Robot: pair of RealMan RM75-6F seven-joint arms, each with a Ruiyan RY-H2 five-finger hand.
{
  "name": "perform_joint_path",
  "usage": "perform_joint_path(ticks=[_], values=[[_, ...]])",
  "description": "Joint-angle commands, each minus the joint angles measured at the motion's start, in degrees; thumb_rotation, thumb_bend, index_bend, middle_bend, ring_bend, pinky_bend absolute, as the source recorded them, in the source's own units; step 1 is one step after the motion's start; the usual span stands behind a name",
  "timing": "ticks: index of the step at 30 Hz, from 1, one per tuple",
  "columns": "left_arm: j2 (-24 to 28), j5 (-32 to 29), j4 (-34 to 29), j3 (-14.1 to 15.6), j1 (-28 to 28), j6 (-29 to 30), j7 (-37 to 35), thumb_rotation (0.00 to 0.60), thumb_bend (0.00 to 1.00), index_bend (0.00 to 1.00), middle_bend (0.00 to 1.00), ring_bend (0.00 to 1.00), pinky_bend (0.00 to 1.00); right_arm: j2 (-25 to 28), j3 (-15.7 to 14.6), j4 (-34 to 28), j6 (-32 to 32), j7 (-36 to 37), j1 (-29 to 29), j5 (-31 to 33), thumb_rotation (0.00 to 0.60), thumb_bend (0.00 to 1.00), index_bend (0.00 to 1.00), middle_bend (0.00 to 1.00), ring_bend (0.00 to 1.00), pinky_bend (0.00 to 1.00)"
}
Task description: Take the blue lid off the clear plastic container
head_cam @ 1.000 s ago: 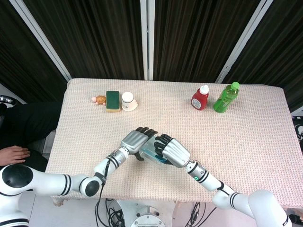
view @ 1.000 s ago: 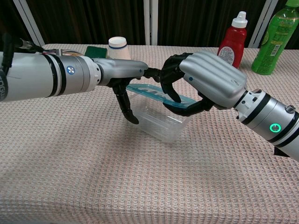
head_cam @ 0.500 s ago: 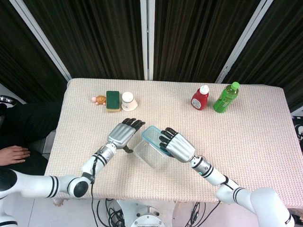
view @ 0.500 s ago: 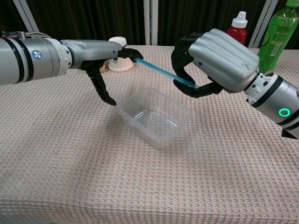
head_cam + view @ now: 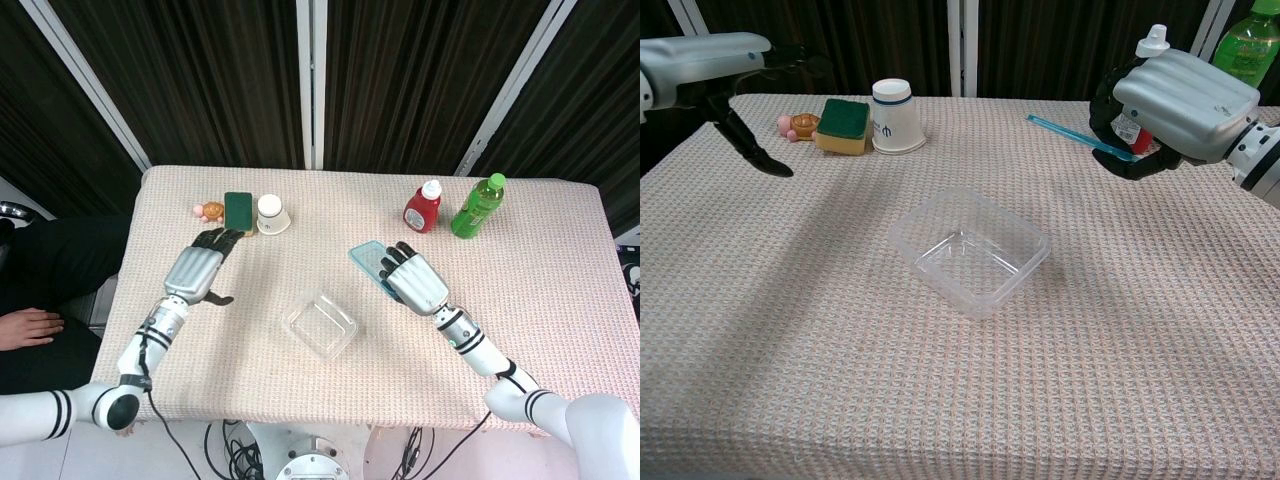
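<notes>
The empty container (image 5: 321,325) sits mid-table (image 5: 540,300), right hand (image 5: 415,278) holding its lid (image 5: 366,259) aloft, left hand (image 5: 197,268) spread wide.

No lettering can be read on anything but the cup.

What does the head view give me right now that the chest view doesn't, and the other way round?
Only the head view shows both forearms, the whole green bottle and the blue lid's flat top face.

Only the chest view shows the lid edge-on, held above the table, and the clear container's empty inside from the side.

Both show the right robot hand holding the lid, the left robot hand holding nothing, the ketchup bottle, cup, sponge and small toy.
</notes>
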Motion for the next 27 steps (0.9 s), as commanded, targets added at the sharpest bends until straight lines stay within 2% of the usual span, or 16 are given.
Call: perform_joint_path(ticks=[1,2,4,6,8,11,14,17,19,22,24,27], values=[[1.2,2.0,-0.1,1.2,3.1,2.2,-1.8,0.600,0.06,0.02,0.04,0.00,0.08,2.7,1.2,-5.3,-9.5,-2.5,-0.6,6.4,0.600,0.29,0.27,0.34,0.13,0.11],[1.4,2.3,-0.1,1.4,3.9,2.5,-2.2,0.600,0.06,0.02,0.04,0.00,0.08,3.8,1.5,-7.8,-11.6,-3.9,-0.7,8.0,0.600,0.18,0.09,0.25,0.06,0.04],[1.9,2.9,-0.1,1.7,5.4,3.3,-3.2,0.600,0.06,0.02,0.04,0.00,0.08,6.4,2.1,-13.8,-15.8,-7.5,-0.8,11.6,0.600,0.05,0.00,0.13,0.00,0.00],[2.4,3.6,0.0,1.7,7.0,4.3,-4.2,0.600,0.06,0.02,0.04,0.00,0.08,9.0,2.7,-20.0,-18.6,-9.9,-1.4,15.0,0.600,0.01,0.00,0.05,0.00,0.00],[2.7,4.5,0.0,1.8,8.7,5.6,-5.0,0.600,0.06,0.02,0.04,0.00,0.08,11.8,2.8,-26.2,-20.7,-9.1,-2.1,17.7,0.600,0.00,0.00,0.00,0.00,0.00],[3.6,5.9,-0.1,2.0,11.0,7.8,-5.6,0.600,0.06,0.02,0.04,0.00,0.08,16.0,1.9,-33.2,-22.6,-5.1,-3.3,18.9,0.600,0.00,0.00,0.00,0.00,0.00],[4.6,7.0,0.1,2.2,13.3,10.5,-5.4,0.600,0.06,0.03,0.04,0.00,0.08,19.6,0.7,-37.5,-21.9,-0.5,-4.9,17.6,0.600,0.00,0.00,0.00,0.00,0.00],[6.1,9.0,1.4,2.9,16.2,13.9,-5.2,0.600,0.06,0.03,0.04,0.00,0.08,23.0,-0.5,-40.0,-16.7,6.0,-8.3,14.2,0.600,0.00,0.00,0.02,0.00,0.00],[7.0,10.2,3.0,3.1,18.6,16.8,-5.7,0.600,0.06,0.05,0.05,0.00,0.08,23.6,-0.5,-39.6,-9.4,8.5,-11.9,12.4,0.600,0.00,0.00,0.09,0.00,0.00],[7.9,12.7,6.9,3.7,22.1,20.9,-7.4,0.600,0.06,0.10,0.07,0.00,0.08,24.0,-0.3,-38.5,0.8,8.9,-17.3,11.1,0.600,0.06,0.05,0.17,0.00,0.02],[8.1,13.4,9.0,3.9,24.8,23.9,-8.3,0.600,0.06,0.11,0.08,0.00,0.07,25.0,-0.4,-38.9,6.1,9.1,-20.7,10.9,0.600,0.09,0.06,0.19,0.00,0.03],[8.6,14.4,10.1,4.3,28.6,27.2,-10.6,0.600,0.06,0.11,0.09,0.00,0.06,27.0,-1.1,-40.0,10.9,8.8,-25.0,11.8,0.600,0.09,0.06,0.18,0.00,0.03]])
